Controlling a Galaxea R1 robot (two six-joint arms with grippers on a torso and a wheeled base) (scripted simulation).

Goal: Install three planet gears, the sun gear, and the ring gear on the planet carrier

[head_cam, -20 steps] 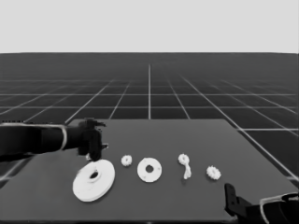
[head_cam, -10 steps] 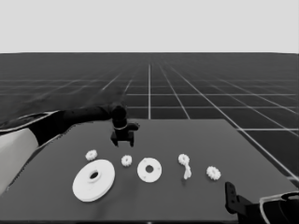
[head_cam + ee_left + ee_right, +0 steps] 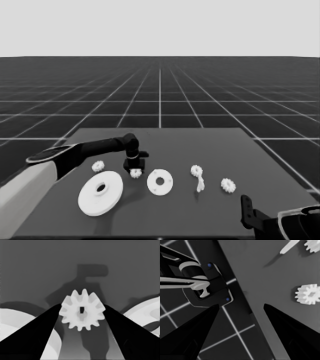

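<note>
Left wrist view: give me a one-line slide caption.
Left gripper open astride a small toothed gear on the table, between the larger round part and the smaller round part.

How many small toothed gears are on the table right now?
4. One far left, one between the left hand's open fingers, one touching the thin white piece, one far right. None looks hidden.

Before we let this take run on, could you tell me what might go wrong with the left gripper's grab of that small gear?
1. The left gripper straddles a small gear with its fingers open; an uneven close could push the gear aside.
2. That gear lies between the larger round part and the smaller round part, so either finger might nudge one.
3. The right gripper is parked at the table's corner and cannot help.
</note>
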